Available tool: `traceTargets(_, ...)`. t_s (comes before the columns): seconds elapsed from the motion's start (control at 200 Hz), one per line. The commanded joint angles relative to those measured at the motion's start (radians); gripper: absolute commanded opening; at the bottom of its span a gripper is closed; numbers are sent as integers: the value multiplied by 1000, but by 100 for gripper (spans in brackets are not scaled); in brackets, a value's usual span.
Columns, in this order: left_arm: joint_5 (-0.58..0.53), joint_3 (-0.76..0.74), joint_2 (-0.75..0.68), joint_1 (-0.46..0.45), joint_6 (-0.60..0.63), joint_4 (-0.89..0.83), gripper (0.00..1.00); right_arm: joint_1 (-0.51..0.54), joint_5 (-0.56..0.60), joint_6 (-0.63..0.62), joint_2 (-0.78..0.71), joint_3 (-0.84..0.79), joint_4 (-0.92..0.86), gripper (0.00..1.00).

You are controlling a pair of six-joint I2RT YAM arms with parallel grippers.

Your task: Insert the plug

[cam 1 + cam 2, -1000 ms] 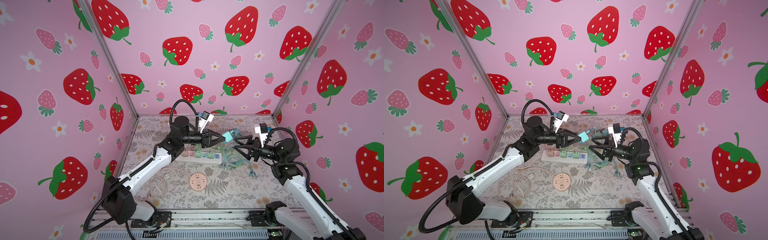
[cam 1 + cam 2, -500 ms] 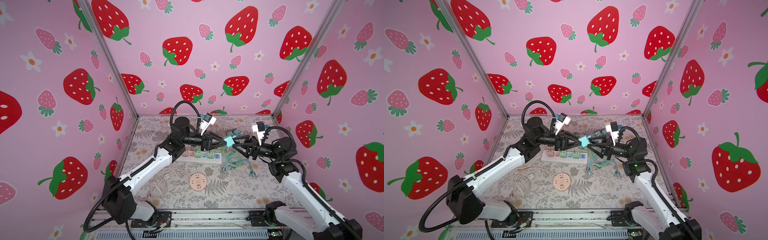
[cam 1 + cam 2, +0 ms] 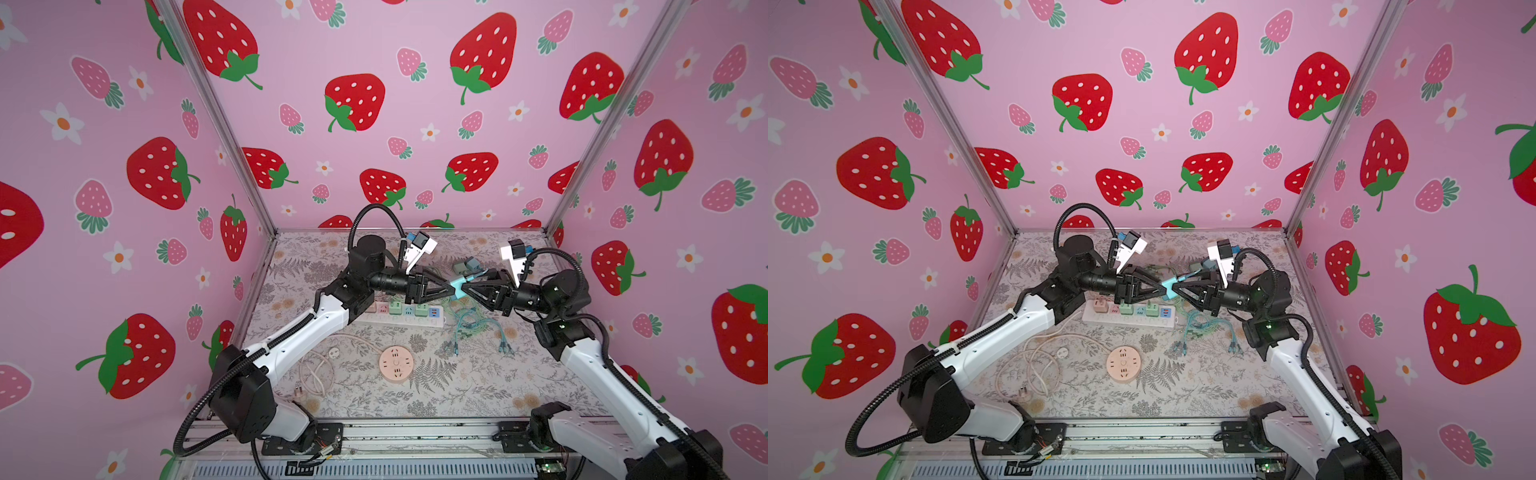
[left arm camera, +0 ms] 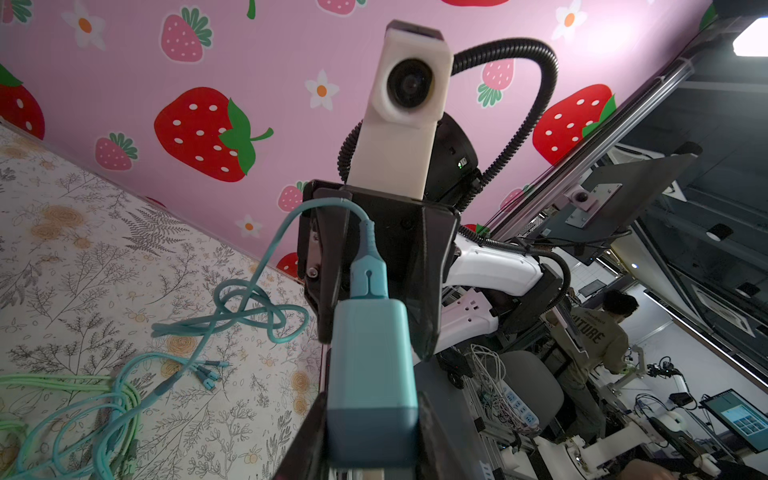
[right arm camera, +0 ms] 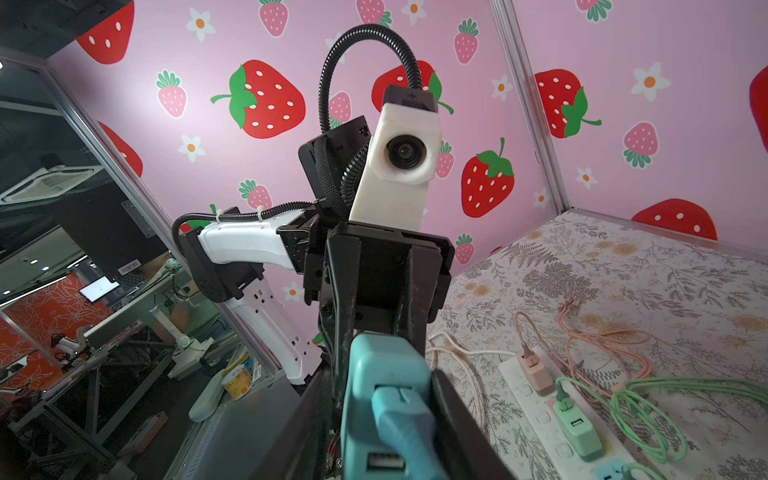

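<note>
Plug (image 3: 456,287) in mid-air just right of centre in both top views, just above the right end of the power strip (image 3: 399,323) in the frame and apart from it. Gripped from the left by the left gripper (image 3: 450,289), jaws clenched on its darker end, plain in the left wrist view. Met from the right by the right gripper (image 3: 464,287), jaws closing on both sides of the cable end, not yet grasping the plug. Teal cable (image 4: 266,257) seated in that end, looping down to a tangle of teal and green leads (image 3: 471,328) on the desk (image 3: 478,395), right of the strip. Along the strip, a row of pastel chargers (image 3: 395,309). Lower in the frame, a round pink socket (image 3: 396,363); left of that, a loose white cord (image 3: 316,372).
</note>
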Motion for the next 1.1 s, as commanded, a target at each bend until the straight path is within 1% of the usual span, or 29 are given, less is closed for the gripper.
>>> traceTargets(0.0,1,33,3,-4,15,18,0,12,-8,3,-1,29,27,39)
traceTargets(0.09,-1,35,3,-4,16,14,0,15,-11,1,6,30,23,37)
traceTargets(0.16,1,37,5,-3,15,12,0,18,-14,0,8,31,21,35)
traceTargets(0.345,-7,37,2,-4,23,7,0,25,-22,-1,14,32,14,34)
traceTargets(0.425,-10,37,0,-5,32,0,0,27,-25,-1,16,31,13,29)
traceTargets(0.585,-22,40,-12,-3,63,-39,0,33,-40,0,16,30,13,25)
traceTargets(0.68,-55,47,-21,0,83,-90,0,33,-35,-7,14,31,6,15)
traceTargets(0.715,-65,49,-25,5,92,-112,4,33,-28,-18,12,33,-10,11)
traceTargets(0.75,-69,48,-30,10,95,-123,5,34,-17,-36,9,38,-32,11)
traceTargets(0.765,-70,45,-33,13,96,-123,11,33,-13,-45,9,39,-44,11)
traceTargets(0.79,-73,40,-39,20,94,-126,18,33,-3,-59,7,44,-67,10)
traceTargets(0.89,-78,13,-66,42,89,-130,31,33,28,-141,6,70,-170,9)
traceTargets(0.96,-86,-6,-93,62,95,-149,35,33,52,-196,7,90,-237,8)
traceTargets(1.095,-120,-58,-156,93,139,-210,48,33,97,-303,20,135,-372,7)
